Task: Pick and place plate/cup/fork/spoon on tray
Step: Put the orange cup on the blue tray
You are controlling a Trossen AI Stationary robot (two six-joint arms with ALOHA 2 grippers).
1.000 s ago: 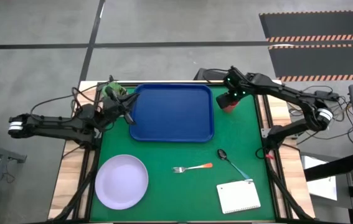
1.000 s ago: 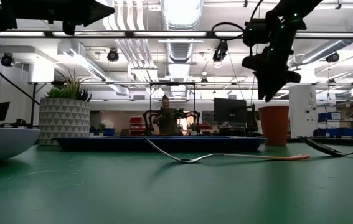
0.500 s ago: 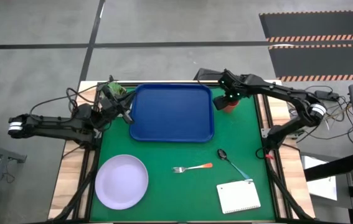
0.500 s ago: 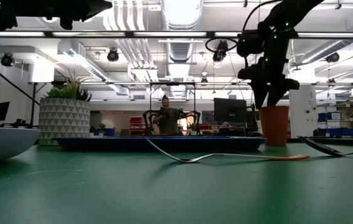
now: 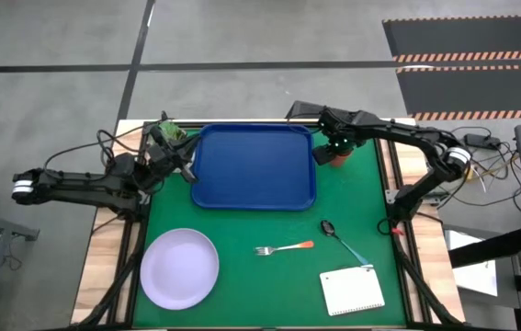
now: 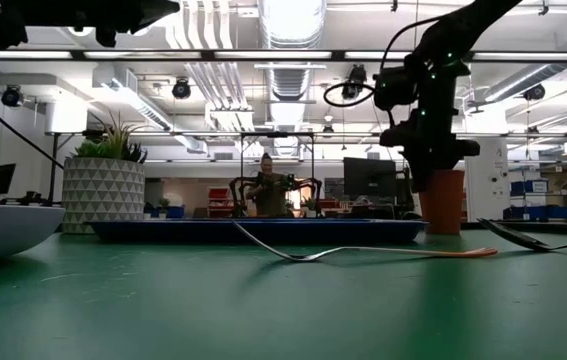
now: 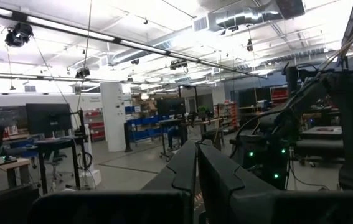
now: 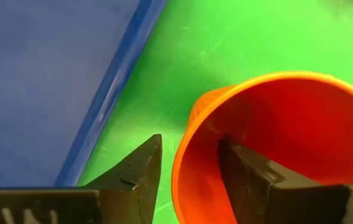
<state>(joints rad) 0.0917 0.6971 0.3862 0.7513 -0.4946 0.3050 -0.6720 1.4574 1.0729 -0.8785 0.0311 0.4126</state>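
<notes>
The orange-red cup (image 5: pixel 337 159) stands upright on the green mat just right of the blue tray (image 5: pixel 253 165). My right gripper (image 8: pixel 190 142) is open and lowered over the cup's tray-side wall (image 8: pixel 185 155), with one finger inside the cup and one outside. I cannot see either finger touching the wall. The lavender plate (image 5: pixel 179 267) lies at the near left. The fork (image 5: pixel 285 248) and the spoon (image 5: pixel 343 241) lie on the mat near the tray's near edge. My left gripper (image 5: pixel 187 168) is shut and empty, raised above the tray's left edge.
A white spiral notepad (image 5: pixel 352 291) lies at the near right. A potted plant (image 5: pixel 164 133) stands at the tray's far left corner, close to my left arm. In the low view a person (image 6: pixel 266 190) sits far behind the table.
My right gripper has come down from above the cup, until its open fingers straddle the cup's tray-side wall. The cup has stayed where it was.
</notes>
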